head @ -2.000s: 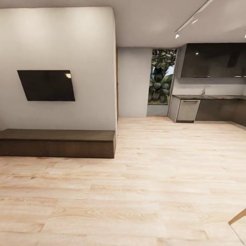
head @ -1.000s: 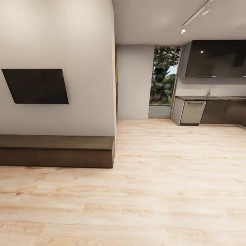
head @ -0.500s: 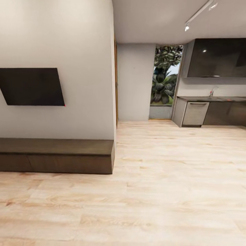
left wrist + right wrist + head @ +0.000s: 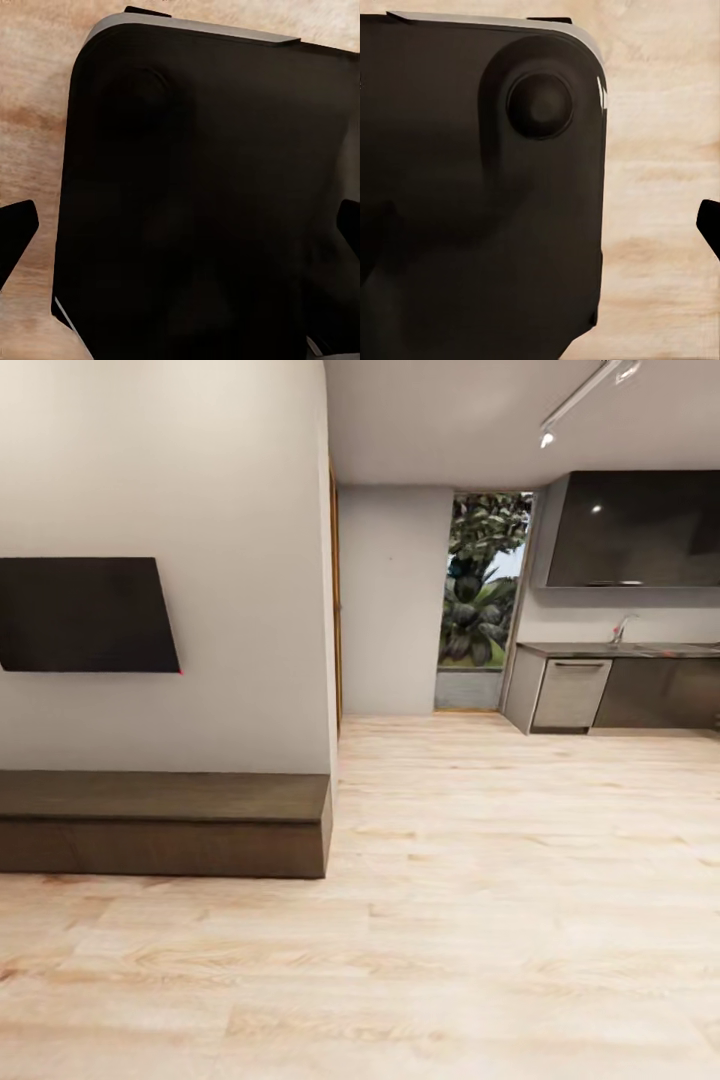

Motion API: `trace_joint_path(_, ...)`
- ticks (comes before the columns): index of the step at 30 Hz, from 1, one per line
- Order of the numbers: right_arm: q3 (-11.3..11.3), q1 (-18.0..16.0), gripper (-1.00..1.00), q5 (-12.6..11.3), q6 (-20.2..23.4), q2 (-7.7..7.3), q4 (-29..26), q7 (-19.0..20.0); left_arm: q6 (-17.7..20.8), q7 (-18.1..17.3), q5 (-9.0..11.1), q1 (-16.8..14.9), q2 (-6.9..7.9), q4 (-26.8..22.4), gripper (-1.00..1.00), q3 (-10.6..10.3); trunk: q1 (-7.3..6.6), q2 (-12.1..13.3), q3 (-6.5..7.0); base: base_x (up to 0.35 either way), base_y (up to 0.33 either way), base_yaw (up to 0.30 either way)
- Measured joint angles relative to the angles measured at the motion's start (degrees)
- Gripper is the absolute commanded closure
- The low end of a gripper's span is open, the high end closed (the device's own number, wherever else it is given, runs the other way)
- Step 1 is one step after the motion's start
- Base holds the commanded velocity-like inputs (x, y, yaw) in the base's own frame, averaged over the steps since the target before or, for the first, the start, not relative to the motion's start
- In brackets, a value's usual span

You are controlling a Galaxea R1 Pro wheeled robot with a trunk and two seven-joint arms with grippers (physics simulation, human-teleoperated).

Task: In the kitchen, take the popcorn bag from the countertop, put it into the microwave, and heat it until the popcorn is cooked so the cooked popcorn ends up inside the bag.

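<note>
Left gripper [image 4: 180, 240] fingers sat wide apart, empty, over the robot's black base [image 4: 202, 195]. Right gripper: couldn't tell, one fingertip [image 4: 709, 225] visible. Kitchen counter [image 4: 620, 650] was far right, across the wood floor [image 4: 480, 920].

Camera viewpoint advances and pans between the earlier head views and now; the room contents themselves are not displaced. The wall-mounted dark screen [image 4: 85, 615] now sits further left, its left edge cut by the frame. The low wooden bench [image 4: 165, 823] appears lower and larger. The countertop [image 4: 620, 650] and window [image 4: 485, 585] appear nearer. The slanted wooden piece formerly at lower right has left the frame.
</note>
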Motion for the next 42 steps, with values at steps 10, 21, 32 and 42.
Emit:
trace_joint_path(10, -0.06, 0.0, -1.0, -0.09, 0.03, 0.05, 0.0, 0.01, 0.01, 0.0, 0.0, 0.01, 0.0, -0.01, -1.0, 0.01, 0.0, 0.0, 0.0, 0.0, 0.0, -0.267)
trace_joint_path(21, 0.02, 0.0, -1.0, 0.25, -2.15, -0.62, 0.0, 0.05, 0.01, 0.0, 0.05, 0.0, 0.0, -0.01, -1.0, 0.0, 0.0, 0.0, 0.0, 0.0, 0.0, -0.292)
trace_joint_path(32, 0.05, 0.0, -1.0, -0.15, -4.05, -0.87, 0.0, 0.08, 0.01, 0.0, 0.0, 0.0, 0.0, -0.01, -1.0, 0.0, 0.0, 0.0, 0.0, 0.0, 0.0, -0.293)
trace_joint_path(42, 0.17, 0.0, -1.0, -0.04, -4.01, -0.89, 0.0, 0.17, -2.37, 0.0, 0.11, 0.0, 0.0, 0.06, -1.0, 0.0, 0.0, 0.0, 0.0, 0.0, 0.0, -0.293)
